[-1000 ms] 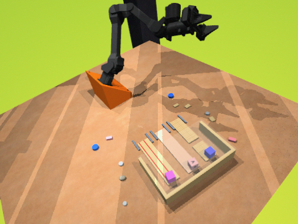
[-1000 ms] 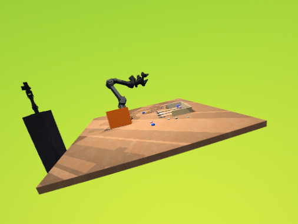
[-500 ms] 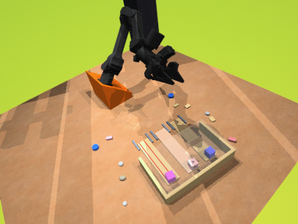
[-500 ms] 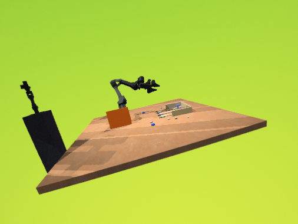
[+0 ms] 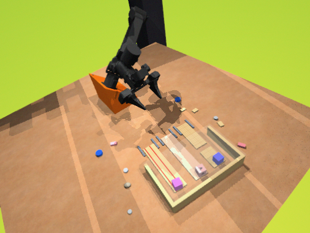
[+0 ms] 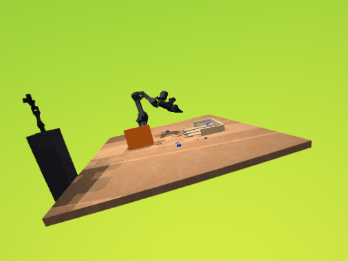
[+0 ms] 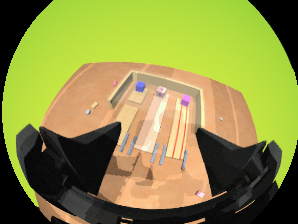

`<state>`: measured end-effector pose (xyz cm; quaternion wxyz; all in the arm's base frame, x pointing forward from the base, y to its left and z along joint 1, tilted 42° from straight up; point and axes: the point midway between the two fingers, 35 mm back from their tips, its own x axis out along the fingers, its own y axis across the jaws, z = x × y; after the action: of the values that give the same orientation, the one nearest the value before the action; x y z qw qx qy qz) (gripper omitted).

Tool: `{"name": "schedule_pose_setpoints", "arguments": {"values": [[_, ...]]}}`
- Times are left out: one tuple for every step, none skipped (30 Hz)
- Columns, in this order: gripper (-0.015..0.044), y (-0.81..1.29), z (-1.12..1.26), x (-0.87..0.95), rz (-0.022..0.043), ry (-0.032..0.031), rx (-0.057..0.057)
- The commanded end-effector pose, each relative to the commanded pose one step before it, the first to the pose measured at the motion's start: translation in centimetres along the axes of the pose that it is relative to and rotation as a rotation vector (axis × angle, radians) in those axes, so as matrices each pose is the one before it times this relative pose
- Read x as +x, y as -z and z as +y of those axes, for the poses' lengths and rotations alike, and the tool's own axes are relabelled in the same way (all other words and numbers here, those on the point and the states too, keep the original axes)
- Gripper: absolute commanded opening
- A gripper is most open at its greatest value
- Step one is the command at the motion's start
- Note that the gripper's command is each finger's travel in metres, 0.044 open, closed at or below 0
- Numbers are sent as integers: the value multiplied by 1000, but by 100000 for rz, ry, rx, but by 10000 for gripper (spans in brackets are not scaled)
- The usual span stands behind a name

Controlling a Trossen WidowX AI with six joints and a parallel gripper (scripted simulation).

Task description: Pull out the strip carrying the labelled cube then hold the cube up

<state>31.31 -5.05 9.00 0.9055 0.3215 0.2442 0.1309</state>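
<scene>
A pale pink cube with a dark letter [image 5: 200, 170] [image 7: 160, 91] sits on the far end of the plain pinkish middle strip [image 5: 176, 151] [image 7: 150, 131], which looks unbroken. A magenta cube [image 5: 177, 183] [image 7: 185, 100] sits on the far end of the strip with red lines [image 5: 158, 160] [image 7: 176, 134]. A blue cube [image 5: 218, 158] [image 7: 140, 86] sits on a short woven piece [image 5: 206, 152] [image 7: 134, 97], apart from the nearer woven piece [image 5: 192, 135] [image 7: 128, 120]. My gripper [image 5: 153, 103] [image 7: 160, 129] is open and empty, above the table short of the strips' near ends.
A three-sided beige wall [image 5: 206, 186] [image 7: 167, 83] surrounds the strips' far ends. Short grey bars [image 5: 141, 151] [image 7: 185, 160] stand beside the near ends. Blue discs [image 5: 98, 152], pebbles [image 5: 127, 185] and small chips [image 5: 241, 145] lie around. An orange block [image 5: 107, 95] [image 6: 139, 137] stands by the arm's base.
</scene>
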Motion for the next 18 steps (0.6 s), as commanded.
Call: {"name": "schedule_pose_setpoints", "arguments": {"values": [[400,226,-99,-92,470,-287,1881],[400,0,0,0,0,0,0],[400,0,0,0,0,0,0],[400,0,0,0,0,0,0],[400,0,0,0,0,0,0],[400,0,0,0,0,0,0],[400,0,0,0,0,0,0],[400,0,0,0,0,0,0],[400,0,0,0,0,0,0],[400,0,0,0,0,0,0],[400,0,0,0,0,0,0],[400,0,0,0,0,0,0],[400,0,0,0,0,0,0],[374,-29,-29,125,622,61,257],[348,-82,-83,375,1876,186,761],[321,-127,-122,622,3159,317,1231],[295,-142,-119,747,3878,396,1428],[269,-131,-88,739,3935,410,1362]]}}
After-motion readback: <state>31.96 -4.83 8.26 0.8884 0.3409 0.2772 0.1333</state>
